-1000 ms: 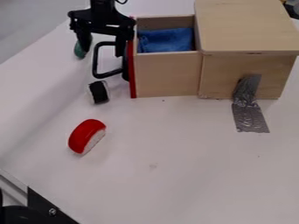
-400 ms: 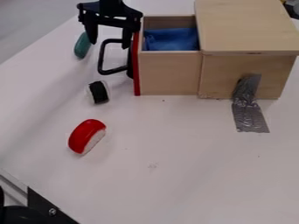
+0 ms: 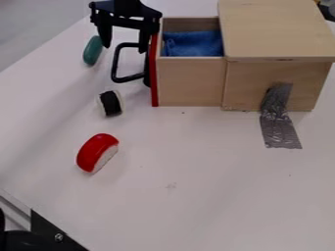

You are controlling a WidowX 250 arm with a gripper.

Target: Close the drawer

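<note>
The white desk [image 3: 196, 186] runs to grey floor [image 3: 39, 29] at upper left. Tape [image 3: 280, 122] joins the box [image 3: 275, 29] to it. Left of the drawer [image 3: 190, 81], which juts from the box with a blue cloth [image 3: 196, 44] inside, lie green [image 3: 92, 50], black-and-white [image 3: 110, 103] and red [image 3: 96, 151] toys. The pincer [image 3: 124, 48], spread wide, hangs by the handle [image 3: 116, 63].

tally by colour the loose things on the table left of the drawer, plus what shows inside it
Green: 1 oval piece
Black and white: 1 small piece
Red and white: 1 rounded piece
Blue: 1 cloth, in the drawer
Total: 4
</note>
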